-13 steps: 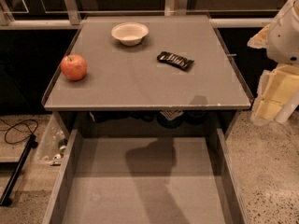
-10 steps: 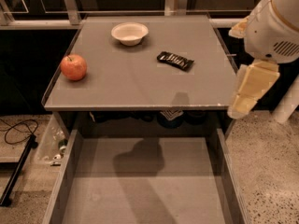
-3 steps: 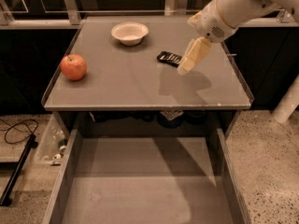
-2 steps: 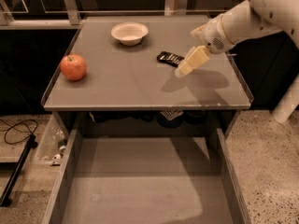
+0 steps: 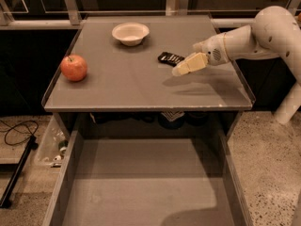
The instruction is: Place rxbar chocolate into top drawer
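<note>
Grey metal top drawer [image 5: 141, 187]: pulled all the way out below the tabletop, low side walls on show, only its plain flat bottom seen inside, with a shadow thrown across the near edge.
White bowl [image 5: 130, 33]: parked at the back of the table [image 5: 122, 86], a bit left of centre; only its own pale inside is seen.
See-through bin [image 5: 49, 147]: tucked on the floor by the drawer's left wall; a few small bits are seen in it but can't be made out.
Rxbar chocolate [image 5: 170, 58]: laid flat on the tabletop, right of centre, in front and to the right of the bowl, well apart from the drawer.
Gripper [image 5: 179, 70]: held low over the tabletop just right of the rxbar chocolate, tip aimed left; contact with the bar can't be confirmed, but it's spread wide open tbh.
Arm [image 5: 254, 32]: white, reached in from the right edge.
Apple [image 5: 74, 68]: red, sat near the table's left edge.
Floor [image 5: 263, 145]: speckled stone look, with a black cable [image 5: 19, 126] looped at far left.
Background: dark, crossed by metal rails behind the table.
</note>
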`<state>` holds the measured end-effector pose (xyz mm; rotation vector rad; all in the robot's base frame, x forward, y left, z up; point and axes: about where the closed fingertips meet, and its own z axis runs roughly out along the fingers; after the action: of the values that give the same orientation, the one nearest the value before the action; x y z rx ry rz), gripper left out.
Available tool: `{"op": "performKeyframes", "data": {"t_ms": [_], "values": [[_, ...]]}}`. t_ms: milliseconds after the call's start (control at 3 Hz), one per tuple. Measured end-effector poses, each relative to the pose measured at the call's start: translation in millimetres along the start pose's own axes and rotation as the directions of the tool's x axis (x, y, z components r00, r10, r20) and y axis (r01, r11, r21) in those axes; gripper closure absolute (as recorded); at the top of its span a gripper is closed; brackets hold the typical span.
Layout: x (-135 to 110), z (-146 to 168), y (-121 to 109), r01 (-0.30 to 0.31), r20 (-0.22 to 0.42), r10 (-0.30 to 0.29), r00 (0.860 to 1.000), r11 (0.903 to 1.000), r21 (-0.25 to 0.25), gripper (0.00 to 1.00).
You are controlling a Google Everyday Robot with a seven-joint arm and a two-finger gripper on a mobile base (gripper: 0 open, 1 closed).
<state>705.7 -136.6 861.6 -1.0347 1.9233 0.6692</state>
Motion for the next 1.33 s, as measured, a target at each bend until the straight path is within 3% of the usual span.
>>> {"op": "performKeyframes", "data": {"t_ms": [333,1333], "values": [[-2,10,-7,-0.038,0.032,0.038,0.999,0.9993,-0.006,0.00],[-2,29,-14,0.010,-0.010,-0.009,1.000,0.9991,0.042,0.00]]}}
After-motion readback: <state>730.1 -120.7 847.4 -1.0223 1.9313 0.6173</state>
